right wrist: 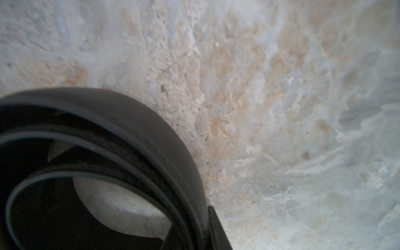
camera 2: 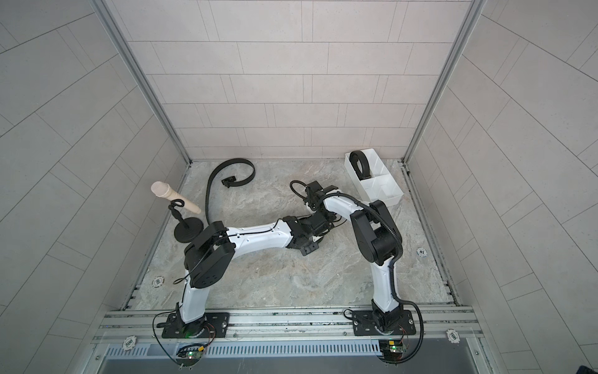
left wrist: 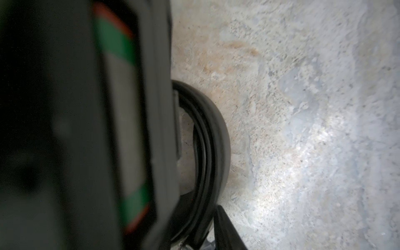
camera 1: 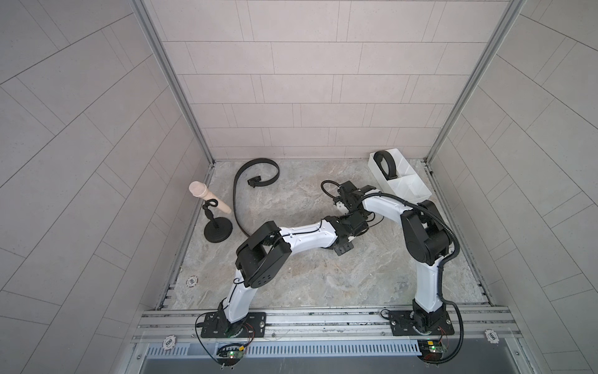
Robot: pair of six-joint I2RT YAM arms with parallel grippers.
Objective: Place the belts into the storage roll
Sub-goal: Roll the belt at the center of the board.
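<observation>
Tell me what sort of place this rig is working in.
Probably a mock-up test booth, not a real room: tile-print wall panels in aluminium framing, a stone-look tabletop, and a slotted mounting rail in front.

A white plastic divided tray [camera 1: 412, 191] sits in the tabletop's [camera 1: 307, 275] far right corner, a coiled black belt [camera 1: 392, 165] in its far compartment, a second coiled belt [right wrist: 151, 134] mid-tabletop, a loose black strap [camera 1: 235, 194] far left.

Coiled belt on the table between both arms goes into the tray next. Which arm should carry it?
Probably right. The right arm reaches from the tray's side, the tray lies just beyond its wrist, and its jaws look shut on the coiled belt.
</observation>
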